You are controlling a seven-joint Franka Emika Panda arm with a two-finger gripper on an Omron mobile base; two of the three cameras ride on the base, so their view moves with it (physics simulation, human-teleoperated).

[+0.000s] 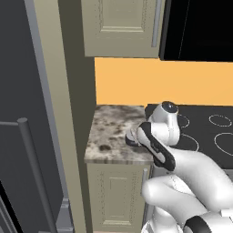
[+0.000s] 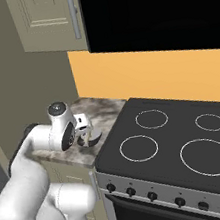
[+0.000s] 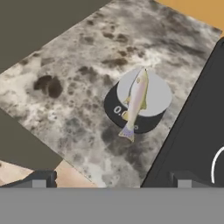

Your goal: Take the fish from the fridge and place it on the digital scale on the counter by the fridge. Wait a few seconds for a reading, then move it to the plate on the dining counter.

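Observation:
The fish (image 3: 136, 99), slender and silvery-tan, lies across the light grey top of the digital scale (image 3: 155, 94), its tail hanging over the dark rim. The scale sits on the short granite counter (image 3: 74, 65), near the stove side. My gripper (image 3: 111, 180) hovers above and apart from the fish, open, with nothing between its fingertips (image 3: 40, 179). From the right base view the gripper (image 2: 85, 135) hangs just over the scale (image 2: 95, 135) on the counter (image 2: 105, 114). The dark grey fridge (image 1: 18, 113) stands left of the counter (image 1: 109, 132). The plate and dining counter are out of view.
A black stove top (image 2: 173, 139) with white burner rings adjoins the counter on the right. Beige wall cabinets (image 1: 120, 25) hang above, with an orange wall (image 1: 159, 82) behind. The fridge's bar handle (image 1: 32, 173) stands near the left front.

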